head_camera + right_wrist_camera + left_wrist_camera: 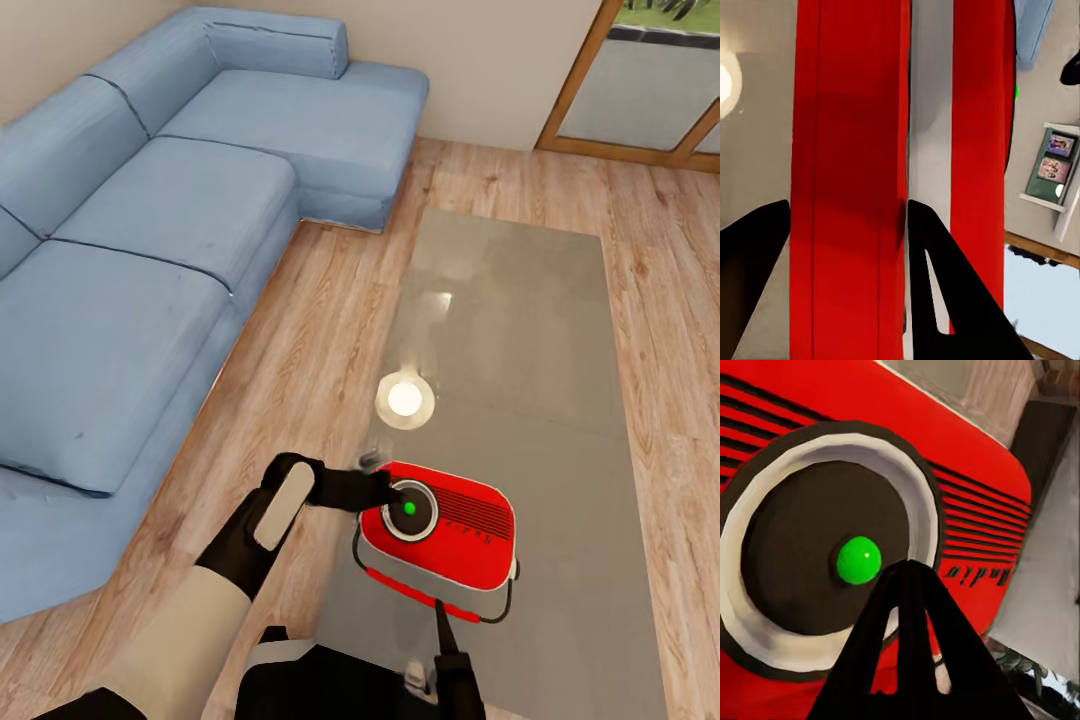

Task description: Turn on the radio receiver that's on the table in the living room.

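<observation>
Sofa (pixel 150 250) on the left; beside it the left gripper (pixel 385 490), fingers together to make one point, pokes the radio's (pixel 450 535) dial (pixel 410 510), where a green dot glows. The radio is held up above the table, its face tilted. The right gripper (pixel 442 615), fingers apart, holds it

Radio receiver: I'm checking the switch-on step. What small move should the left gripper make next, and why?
Probably ease the left gripper a touch forward onto the green button. Its closed fingers point at the dial of the radio receiver and end just beside the button, with contact unclear.
</observation>
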{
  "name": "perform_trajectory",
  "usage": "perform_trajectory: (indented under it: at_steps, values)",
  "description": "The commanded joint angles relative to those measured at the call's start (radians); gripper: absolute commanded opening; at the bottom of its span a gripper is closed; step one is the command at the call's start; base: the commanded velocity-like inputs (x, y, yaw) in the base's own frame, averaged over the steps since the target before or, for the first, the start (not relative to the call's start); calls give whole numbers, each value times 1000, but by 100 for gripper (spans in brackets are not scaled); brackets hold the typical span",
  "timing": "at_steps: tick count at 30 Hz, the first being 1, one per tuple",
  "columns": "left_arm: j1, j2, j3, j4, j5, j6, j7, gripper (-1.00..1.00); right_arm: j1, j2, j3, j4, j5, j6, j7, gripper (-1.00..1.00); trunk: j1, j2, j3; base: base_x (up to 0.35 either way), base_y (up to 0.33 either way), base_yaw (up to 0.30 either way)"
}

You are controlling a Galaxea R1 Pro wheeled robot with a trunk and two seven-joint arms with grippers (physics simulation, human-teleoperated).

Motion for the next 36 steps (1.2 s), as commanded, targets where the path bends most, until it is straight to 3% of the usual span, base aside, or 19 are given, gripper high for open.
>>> perform_trajectory:
  at_steps: [1, 5, 9, 12, 14, 15, 16, 17, 18, 19, 20, 22, 25, 26, 27, 29, 30, 33, 36]
  values:
    - [0, 0, -1, -31, 22, 0, -4, -100, 0, -1, -2, -1, -7, -7, 9, -100, 0, 0, 0, 0, 0, 0]
    - [0, 0, -6, -152, 90, 2, -10, -100, 0, -2, -8, -3, -95, -45, 80, -100, 0, 0, 0, 0, 0, 0]
    - [0, 0, -8, -197, 108, 2, -15, -100, 0, -7, -13, -19, -114, -62, 125, -100, 0, 0, 0, 0, 0, 0]
    - [0, 0, -9, -202, 109, 2, -16, -100, 0, -33, -63, -80, -115, -65, 169, -100, 0, 0, 0, 0, 0, 0]
    - [1, 0, -9, -200, 108, 1, -16, -100, 0, -99, -161, -242, -113, -49, 253, -100, 0, 0, 0, 0, 0, 0]
    - [1, 0, -10, -193, 105, 0, -15, -100, 0, -172, -232, -428, -110, 10, 363, -100, 0, 0, 0, 0, 0, 0]
    - [2, 0, -10, -189, 104, 0, -15, -100, 0, -211, -264, -527, -108, 59, 430, -100, 0, 0, 0, 0, 0, 0]
    - [2, 0, -9, -181, 102, -1, -14, -100, 0, -248, -295, -622, -105, 107, 496, -100, 0, 0, 0, 0, 0, 0]
    - [2, 0, -9, -176, 102, -1, -13, -100, 0, -265, -311, -665, -103, 128, 527, -100, 0, 0, 0, 0, 0, 0]
    - [2, 0, -8, -160, 99, -1, -12, -100, 0, -305, -362, -772, -87, 179, 603, -100, 0, 0, 0, 0, 0, 0]
    - [2, 0, -8, -142, 95, -2, -12, -100, 0, -327, -417, -836, -54, 207, 656, -100, 0, 0, 0, 0, 0, 0]
    - [2, 0, -7, -118, 90, -2, -11, -100, 0, -343, -497, -882, 18, 228, 732, -100, 0, 0, 0, 0, 0, 0]
    - [2, 10, -5, -95, 87, -3, -10, -100, 0, -349, -574, -906, 91, 235, 862, -100, 0, 0, 0, 0, 0, 0]
    - [1, 27, -5, -70, 86, -3, -9, -100, 2, -351, -644, -911, 126, 236, 971, -100, 0, 0, 0, 0, 0, 0]
    - [1, 32, -5, -63, 86, -4, -9, -100, 2, -351, -661, -912, 131, 235, 1000, -100, 0, 0, 0, 0, 0, 0]
    - [2, 58, -7, -19, 85, -19, -9, -100, -18, -352, -751, -917, 146, 232, 1153, -100, 0, 0, 0, 0, 0, 0]
    - [2, 64, -8, -7, 85, -32, -10, -100, -29, -352, -772, -919, 148, 232, 1189, -100, 0, 0, 0, 0, 0, 0]
    - [2, 86, -15, 80, 82, -119, -13, -100, -101, -353, -900, -925, 152, 229, 1446, -100, 0, 0, 0, 0, 0, 0]
    - [2, 89, -63, 174, 17, -163, -13, -100, -198, -355, -1104, -927, 153, 226, 1819, -100, 0, 0, 0, 0, 0, 0]
